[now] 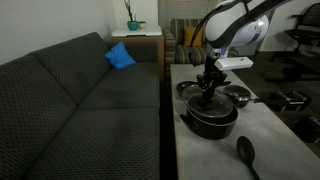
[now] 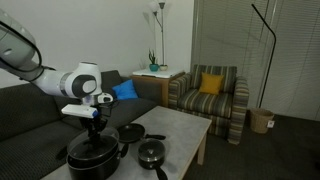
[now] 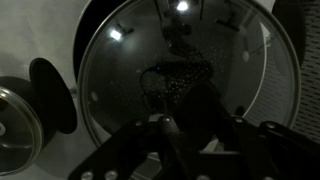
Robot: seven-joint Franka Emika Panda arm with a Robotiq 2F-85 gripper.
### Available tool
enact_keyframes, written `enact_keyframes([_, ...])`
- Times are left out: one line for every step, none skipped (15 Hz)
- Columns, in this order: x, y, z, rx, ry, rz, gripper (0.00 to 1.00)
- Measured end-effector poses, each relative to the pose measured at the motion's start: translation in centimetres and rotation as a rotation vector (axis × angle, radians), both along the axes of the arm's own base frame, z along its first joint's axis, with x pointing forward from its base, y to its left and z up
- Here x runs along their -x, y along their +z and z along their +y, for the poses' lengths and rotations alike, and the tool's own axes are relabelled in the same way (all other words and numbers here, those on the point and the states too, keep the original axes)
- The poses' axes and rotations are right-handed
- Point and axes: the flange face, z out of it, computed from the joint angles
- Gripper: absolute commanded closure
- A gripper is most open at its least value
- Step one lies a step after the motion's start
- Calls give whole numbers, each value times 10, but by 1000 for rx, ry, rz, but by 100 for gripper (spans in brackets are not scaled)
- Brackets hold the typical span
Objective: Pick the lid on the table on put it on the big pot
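The round glass lid [image 3: 125,70] with a metal rim fills the wrist view and lies level over the big black pot [image 1: 210,123]. In both exterior views the lid [image 1: 211,105] [image 2: 96,149] sits at the pot's [image 2: 93,164] rim; I cannot tell whether it touches. My gripper [image 3: 197,125] points straight down over the lid's centre, its fingers closed on the dark knob. It shows in both exterior views [image 1: 208,90] [image 2: 94,131]. The pot stands on the light grey table [image 1: 272,132] [image 2: 182,128] near its sofa-side edge.
Two smaller black pans [image 1: 188,88] [image 1: 237,96] stand just behind the pot and also show in an exterior view [image 2: 131,133] [image 2: 152,153]. A black spoon [image 1: 246,152] lies in front. A dark sofa [image 1: 80,110] runs along the table. An armchair [image 2: 210,95] stands beyond.
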Motion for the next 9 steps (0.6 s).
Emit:
enact_keyframes([-1, 0, -4, 0, -6, 0, 86])
enact_keyframes([-2, 0, -8, 0, -11, 0, 86])
enact_keyframes([-2, 0, -11, 0, -15, 1, 86])
enact_keyframes([-2, -1, -14, 1, -19, 4, 86])
enact_keyframes([-2, -3, -17, 1, -22, 8, 86])
enact_keyframes([-1, -5, -19, 2, -25, 13, 86])
enact_keyframes([0, -7, -21, 3, -28, 19, 86])
enact_keyframes([1, -9, -22, 4, -29, 23, 86])
enact_keyframes([2, -11, -22, 5, -30, 27, 86])
